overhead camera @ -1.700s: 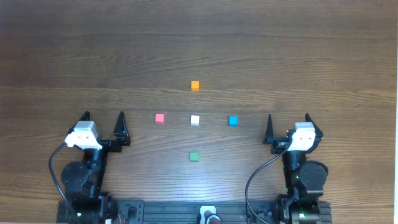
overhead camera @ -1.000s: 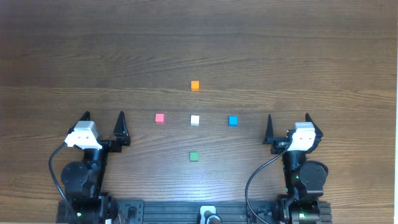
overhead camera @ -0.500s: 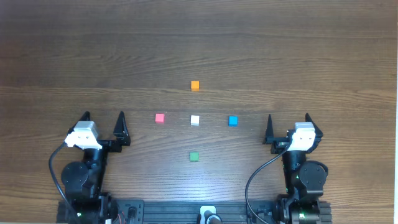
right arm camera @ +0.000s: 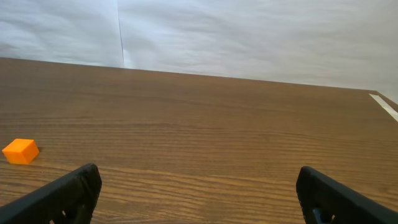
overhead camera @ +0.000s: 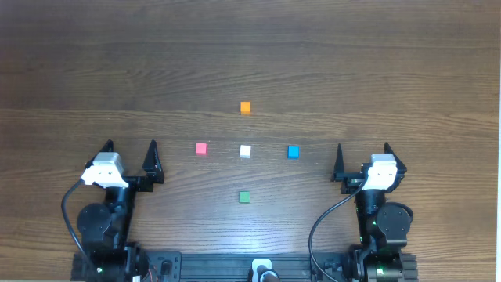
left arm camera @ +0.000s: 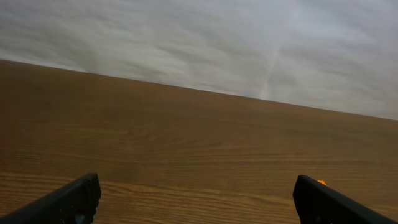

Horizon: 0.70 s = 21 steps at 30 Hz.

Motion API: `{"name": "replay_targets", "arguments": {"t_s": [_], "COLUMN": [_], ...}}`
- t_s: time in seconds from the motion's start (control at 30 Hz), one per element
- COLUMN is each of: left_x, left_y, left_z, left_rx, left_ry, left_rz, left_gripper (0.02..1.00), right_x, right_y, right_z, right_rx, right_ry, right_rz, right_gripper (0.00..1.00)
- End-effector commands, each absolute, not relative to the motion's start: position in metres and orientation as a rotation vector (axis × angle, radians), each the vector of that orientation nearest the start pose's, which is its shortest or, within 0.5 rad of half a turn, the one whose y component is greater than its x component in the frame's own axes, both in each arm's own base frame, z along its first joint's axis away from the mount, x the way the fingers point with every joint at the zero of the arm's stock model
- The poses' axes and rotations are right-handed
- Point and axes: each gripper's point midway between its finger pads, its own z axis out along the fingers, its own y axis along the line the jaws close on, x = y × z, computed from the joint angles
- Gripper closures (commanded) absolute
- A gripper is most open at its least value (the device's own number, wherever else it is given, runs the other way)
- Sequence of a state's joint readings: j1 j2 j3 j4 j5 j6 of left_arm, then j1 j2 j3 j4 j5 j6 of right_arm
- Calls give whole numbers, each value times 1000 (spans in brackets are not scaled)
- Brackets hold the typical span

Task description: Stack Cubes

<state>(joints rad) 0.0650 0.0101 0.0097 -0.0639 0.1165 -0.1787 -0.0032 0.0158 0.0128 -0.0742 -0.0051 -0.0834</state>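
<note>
The table (overhead camera: 391,63) was smooth brown wood grain with a faint sheen. Ahead of the right gripper (overhead camera: 362,146), the orange cube (right arm camera: 20,151) looked like smooth, matt plastic. Its fingers (right arm camera: 68,196) were matt black plastic, like the left gripper (overhead camera: 130,142). Beyond them, the backdrop (left arm camera: 186,37) looked like a matt white sheet.

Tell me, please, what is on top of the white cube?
Nothing: the white cube shows a bare top face. The pink cube, blue cube, orange cube and green cube each lie apart from it on the wooden table. Its underside is hidden.
</note>
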Motion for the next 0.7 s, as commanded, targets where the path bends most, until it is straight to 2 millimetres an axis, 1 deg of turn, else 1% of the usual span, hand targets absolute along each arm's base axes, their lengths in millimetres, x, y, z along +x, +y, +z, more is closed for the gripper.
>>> {"name": "replay_targets", "arguments": {"t_s": [0.03, 0.27, 0.4, 0.5, 0.6, 0.7], "left_x": [246, 246, 246, 248, 252, 261], "left_y": [-4, -4, -12, -19, -39, -60], "left_z": [158, 158, 159, 168, 186, 203], "left_rx": [-98, -98, -91, -95, -40, -6], "left_ry": [1640, 1642, 1640, 1643, 1704, 1813], "left_rz": [-172, -175, -229, -277, -369, -468], "left_gripper": [18, 20, 20, 20, 20, 23], "right_x": [246, 246, 246, 246, 246, 246], "right_y": [-2, -2, -2, -2, -2, -2], "right_z": [157, 157, 157, 157, 157, 157], "right_rx": [-62, -62, -62, -62, -62, -62], "right_ry": [1644, 1644, 1644, 1644, 1644, 1644], "right_rz": [-70, -70, -70, -70, -70, -70], "right_gripper": [9, 7, 7, 7, 9, 7]}}
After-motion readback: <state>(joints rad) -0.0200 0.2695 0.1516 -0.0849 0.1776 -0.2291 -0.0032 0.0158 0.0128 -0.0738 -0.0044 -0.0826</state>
